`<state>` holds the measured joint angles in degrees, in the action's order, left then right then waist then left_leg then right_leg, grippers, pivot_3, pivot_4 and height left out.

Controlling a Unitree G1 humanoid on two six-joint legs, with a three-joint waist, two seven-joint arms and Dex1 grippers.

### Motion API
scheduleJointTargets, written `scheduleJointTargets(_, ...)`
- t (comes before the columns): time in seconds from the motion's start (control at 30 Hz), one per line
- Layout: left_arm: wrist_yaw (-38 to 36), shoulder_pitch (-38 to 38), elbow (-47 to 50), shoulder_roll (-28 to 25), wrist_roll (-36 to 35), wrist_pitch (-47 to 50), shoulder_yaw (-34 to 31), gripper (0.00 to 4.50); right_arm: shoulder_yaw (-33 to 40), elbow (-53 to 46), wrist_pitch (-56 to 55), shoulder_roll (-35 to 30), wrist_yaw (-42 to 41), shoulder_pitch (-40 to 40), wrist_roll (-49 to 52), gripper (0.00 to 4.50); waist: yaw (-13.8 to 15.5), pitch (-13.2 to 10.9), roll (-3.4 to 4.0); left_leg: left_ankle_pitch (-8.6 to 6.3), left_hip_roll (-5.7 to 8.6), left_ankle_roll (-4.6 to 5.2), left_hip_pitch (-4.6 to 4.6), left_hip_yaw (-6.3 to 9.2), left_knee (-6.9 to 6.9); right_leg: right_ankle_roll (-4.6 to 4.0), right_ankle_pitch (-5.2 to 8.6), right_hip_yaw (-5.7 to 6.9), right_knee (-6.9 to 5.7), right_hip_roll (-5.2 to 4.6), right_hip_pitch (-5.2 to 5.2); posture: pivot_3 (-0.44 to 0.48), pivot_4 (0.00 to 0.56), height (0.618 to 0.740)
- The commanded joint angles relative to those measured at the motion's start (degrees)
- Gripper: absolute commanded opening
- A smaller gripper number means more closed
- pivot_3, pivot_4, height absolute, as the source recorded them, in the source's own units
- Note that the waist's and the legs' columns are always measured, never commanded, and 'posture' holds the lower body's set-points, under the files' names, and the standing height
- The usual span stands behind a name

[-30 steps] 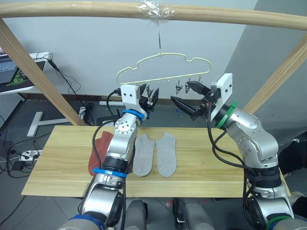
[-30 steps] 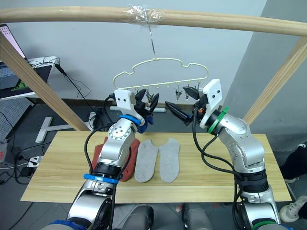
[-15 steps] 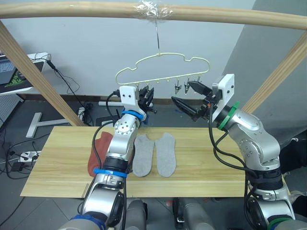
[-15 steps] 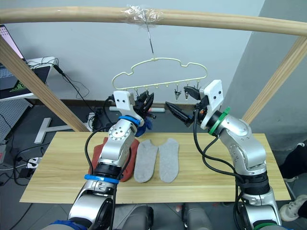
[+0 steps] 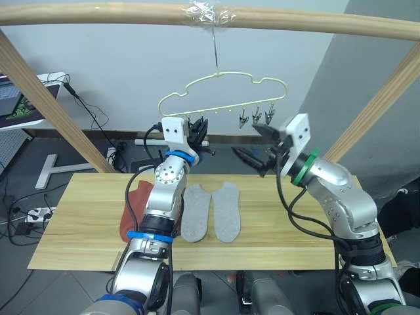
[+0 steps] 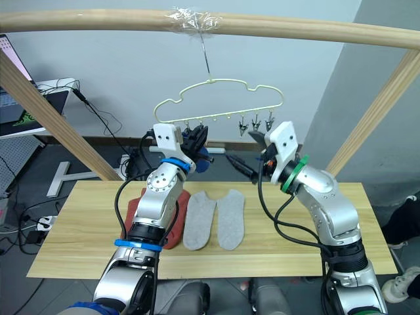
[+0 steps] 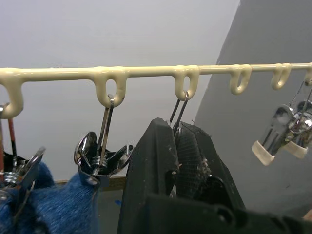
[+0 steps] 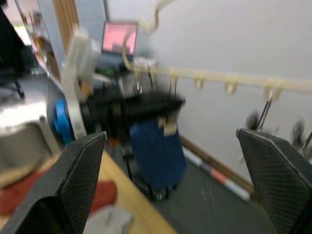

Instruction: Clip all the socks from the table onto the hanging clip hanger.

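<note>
1. The thin pale yellow-green wire clip hanger (image 5: 222,92) hangs by its metal hook from the round pale wooden pole (image 5: 210,16), where clear tape is wrapped around the pole.
2. The left gripper (image 5: 199,132) is raised to the hanger's lower bar. The left wrist view shows its two black fingers (image 7: 161,161) pressed close together around a small grey metal clip (image 7: 179,117) hanging from a loop of the bar; most of that clip is hidden between them.
3. That same wrist view shows blue knit sock fabric (image 7: 58,204) caught in the neighbouring clip (image 7: 100,156), with more blue at the frame's edge, cut off. From the head views the blue shows as a small patch (image 6: 202,159) behind the left wrist.
4. The right gripper (image 5: 252,146) is held up near the hanger's right end, fingers spread wide apart and holding nothing. Its wrist view is blurred; a blue sock (image 8: 158,151) hanging below the bar can be made out.
5. On the wide light wooden table (image 5: 85,230), two light grey ankle socks (image 5: 212,211) lie flat side by side. A rust-red sock (image 5: 136,209) lies to their left, partly hidden by the left arm.
6. I can read no writing or labels anywhere.
7. Three free clips (image 5: 257,117) hang close together at the bar's right end.
</note>
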<state>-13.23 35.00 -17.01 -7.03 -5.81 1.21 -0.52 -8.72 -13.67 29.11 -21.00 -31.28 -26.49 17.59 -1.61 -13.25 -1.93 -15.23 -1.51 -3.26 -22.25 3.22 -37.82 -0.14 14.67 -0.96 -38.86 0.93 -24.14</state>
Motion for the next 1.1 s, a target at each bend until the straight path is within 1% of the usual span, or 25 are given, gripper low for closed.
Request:
scheduleJointTargets(0.03, -0.34, -1.01, 4.3, -0.19, -1.18, 2.13, -0.71, 0.06, -5.94, 6.06, -2.22, 0.19, 1.35, 1.92, -7.1, 4.5, 0.0, 0.0, 0.0, 0.0, -0.01, 0.0, -0.01, 0.01, 0.0, 0.0, 0.0, 0.01, -0.01, 0.0, -0.01, -0.002, 0.214, 0.74)
scheduleJointTargets(0.1, -0.66, -1.41, 5.3, -0.45, -1.35, 3.14, -0.59, 0.06, -8.57, 10.62, -4.59, 1.76, 1.59, 1.96, -9.75, 4.5, 0.01, -0.01, 0.01, 0.0, -0.01, 0.0, 0.0, 0.01, -0.01, 0.0, 0.0, 0.01, -0.03, 0.0, -0.02, -0.002, 0.214, 0.74)
scheduleJointTargets(0.23, -1.09, -2.09, 6.49, -0.56, -1.47, 4.38, -0.48, 0.06, -10.69, 19.39, -8.1, 5.81, 2.54, 0.97, -13.13, 4.5, -0.18, -0.01, 0.02, 0.01, -0.01, 0.0, 0.07, -0.03, -0.02, 0.0, 0.0, -0.02, -0.06, 0.02, 0.0, -0.002, 0.214, 0.74)
scheduleJointTargets(0.27, -1.07, -2.29, 6.82, -0.45, -1.45, 4.65, -0.47, 0.06, -11.2, 21.35, -9.26, 6.42, 2.52, 0.88, -14.23, 4.5, -0.16, -0.01, 0.02, 0.01, -0.01, 0.0, 0.08, -0.03, -0.02, 0.0, 0.0, -0.02, -0.06, 0.02, 0.0, 0.022, 0.217, 0.74)
scheduleJointTargets(0.47, -0.78, -3.59, 9.27, 0.22, -1.44, 6.22, -0.4, 0.06, -14.29, 39.23, -12.49, 12.85, 3.96, -4.03, -19.85, 4.5, -0.01, -0.02, 0.03, 0.01, -0.04, 0.0, 0.11, -0.04, -0.02, -0.01, -0.01, -0.03, -0.08, 0.01, 0.01, 0.03, 0.218, 0.74)
scheduleJointTargets(0.63, -0.74, -4.19, 10.46, 0.31, -1.32, 7.05, -0.48, 0.06, -13.74, 45.6, -13.14, 15.39, 3.31, -4.82, -21.04, 4.5, 0.1, -0.02, 0.03, 0.0, -0.04, 0.0, 0.1, -0.02, 0.0, -0.06, -0.03, -0.02, -0.07, -0.01, 0.01, 0.047, 0.224, 0.74)
scheduleJointTargets(0.83, -0.73, -4.72, 11.47, 0.31, -1.37, 7.82, -0.58, 0.06, -14.91, 50.65, -13.96, 15.07, 2.59, -4.16, -24.39, 4.5, 0.12, -0.02, 0.03, 0.0, -0.04, 0.0, 0.17, -0.03, 0.0, -0.02, -0.01, -0.03, -0.08, -0.01, 0.06, 0.055, 0.227, 0.74)
scheduleJointTargets(0.93, -0.67, -5.13, 12.05, 0.29, -1.39, 8.17, -0.63, 0.06, -15.13, 50.75, -14.76, 14.28, 1.58, -3.33, -25.22, 3.85, 0.11, -0.02, 0.03, 0.01, -0.04, 0.0, 0.23, -0.03, 0.0, -0.01, 0.0, -0.03, -0.1, -0.01, 0.1, 0.06, 0.229, 0.74)
scheduleJointTargets(1.1, -1.01, -5.5, 12.43, 0.15, -1.43, 8.67, -0.56, 0.06, -15.73, 50.27, -16.68, 12.65, -0.02, -2.14, -26.2, 2.06, 0.13, -0.02, 0.03, 0.01, -0.02, 0.0, 0.27, -0.05, -0.01, 0.0, 0.0, -0.05, -0.1, -0.01, 0.14, 0.06, 0.229, 0.74)
